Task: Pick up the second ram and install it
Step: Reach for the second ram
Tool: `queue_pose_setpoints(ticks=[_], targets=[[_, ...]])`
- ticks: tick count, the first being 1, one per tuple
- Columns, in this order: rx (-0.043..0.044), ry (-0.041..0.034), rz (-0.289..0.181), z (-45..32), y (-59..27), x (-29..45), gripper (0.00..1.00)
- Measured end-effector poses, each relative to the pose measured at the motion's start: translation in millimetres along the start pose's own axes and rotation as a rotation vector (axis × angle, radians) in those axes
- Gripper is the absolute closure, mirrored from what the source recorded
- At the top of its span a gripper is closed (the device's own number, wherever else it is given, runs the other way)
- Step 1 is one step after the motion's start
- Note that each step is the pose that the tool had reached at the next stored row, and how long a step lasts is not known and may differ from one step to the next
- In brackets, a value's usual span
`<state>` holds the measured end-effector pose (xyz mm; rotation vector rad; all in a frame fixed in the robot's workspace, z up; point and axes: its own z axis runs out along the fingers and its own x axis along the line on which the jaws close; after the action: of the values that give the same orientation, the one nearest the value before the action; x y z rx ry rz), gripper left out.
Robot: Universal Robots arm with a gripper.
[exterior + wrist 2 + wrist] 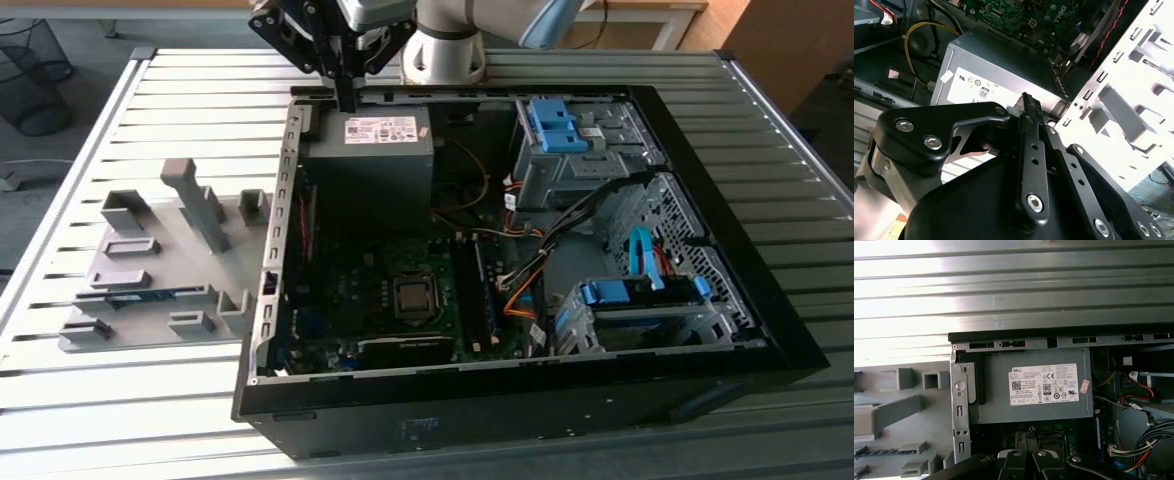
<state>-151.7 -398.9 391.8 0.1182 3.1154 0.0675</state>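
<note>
The second ram [140, 296] is a thin blue-green stick lying in a slot of the grey holder plate [160, 325], at the exterior view's left of the open computer case [781, 335]. In the first wrist view the second ram [884, 452] appears as a dark bluish strip in the holder. My gripper [347, 98] hangs high over the case's back edge, just above the power supply [370, 150], far from the stick. Its black fingers [1030, 107] are shut together with nothing between them. The gripper [1026, 459] points down at the power supply [1034, 390].
Inside the case lie the green motherboard [387, 290], a long stick [470, 300] standing in a slot, orange and black cables [521, 285], and blue drive-bay clips [554, 125]. The slatted metal table [134, 420] carries everything. Grey blocks [200, 200] rise from the holder.
</note>
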Motion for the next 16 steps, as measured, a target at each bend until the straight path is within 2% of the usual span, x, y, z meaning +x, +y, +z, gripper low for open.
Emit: queue_pose_setpoints(ticks=[16], targets=[[0.0002, 0.0013, 0.000, 0.3, -0.6, 7.6, 0.90]])
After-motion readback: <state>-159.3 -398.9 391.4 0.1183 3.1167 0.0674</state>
